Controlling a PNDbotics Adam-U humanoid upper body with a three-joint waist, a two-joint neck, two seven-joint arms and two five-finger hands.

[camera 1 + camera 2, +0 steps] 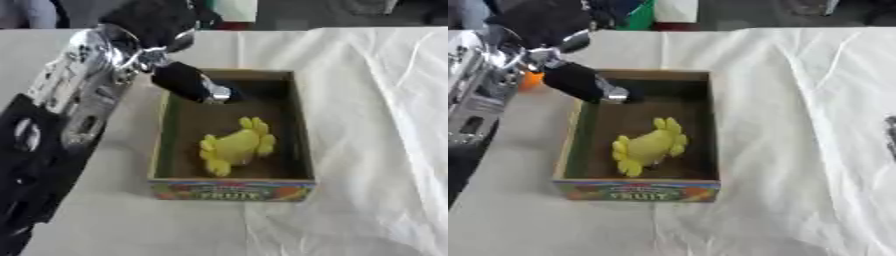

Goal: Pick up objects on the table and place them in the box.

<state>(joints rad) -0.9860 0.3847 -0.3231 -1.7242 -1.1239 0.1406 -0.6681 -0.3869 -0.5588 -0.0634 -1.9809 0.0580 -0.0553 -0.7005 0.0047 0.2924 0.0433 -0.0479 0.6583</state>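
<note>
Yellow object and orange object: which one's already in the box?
The yellow lumpy toy: it lies inside the open cardboard fruit box. The small orange object sits outside, beyond the box's left wall.

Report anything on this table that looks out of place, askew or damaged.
Nothing stands out. The box sits flat and intact on the white cloth, a yellow toy lies inside it, and the left hand reaches over its far left corner. The cloth is creased, nothing more.

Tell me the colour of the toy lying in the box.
Yellow. The toy lies on the box floor, clearest in the left eye view.
</note>
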